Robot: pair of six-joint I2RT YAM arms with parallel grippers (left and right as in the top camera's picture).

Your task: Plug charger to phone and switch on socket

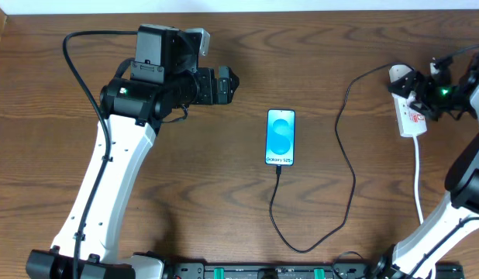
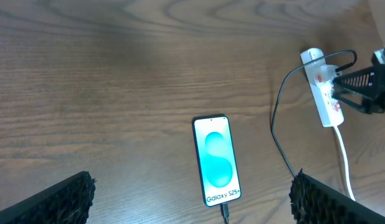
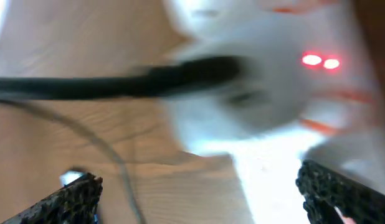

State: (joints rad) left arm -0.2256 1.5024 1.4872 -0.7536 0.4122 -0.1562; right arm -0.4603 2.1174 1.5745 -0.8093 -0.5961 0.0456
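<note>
The phone (image 1: 280, 137) lies face up mid-table, blue screen lit, and also shows in the left wrist view (image 2: 216, 159). The black charger (image 1: 350, 182) runs from the phone's bottom edge, loops toward the near edge, and climbs to the white socket (image 1: 411, 115). Its connector tip (image 2: 224, 210) sits at the phone's port. My right gripper (image 1: 410, 93) hovers open right over the socket's far end. Up close, the socket (image 3: 273, 106) is blurred, with a red light (image 3: 320, 61) glowing and a black plug lead (image 3: 118, 84) entering it. My left gripper (image 1: 227, 85) is open, raised left of the phone.
The socket's white cord (image 1: 418, 182) runs toward the near edge at the right, beside the right arm's base. In the left wrist view the right gripper (image 2: 365, 87) shows beside the socket (image 2: 323, 93). Bare wooden table (image 1: 185, 178) surrounds the phone.
</note>
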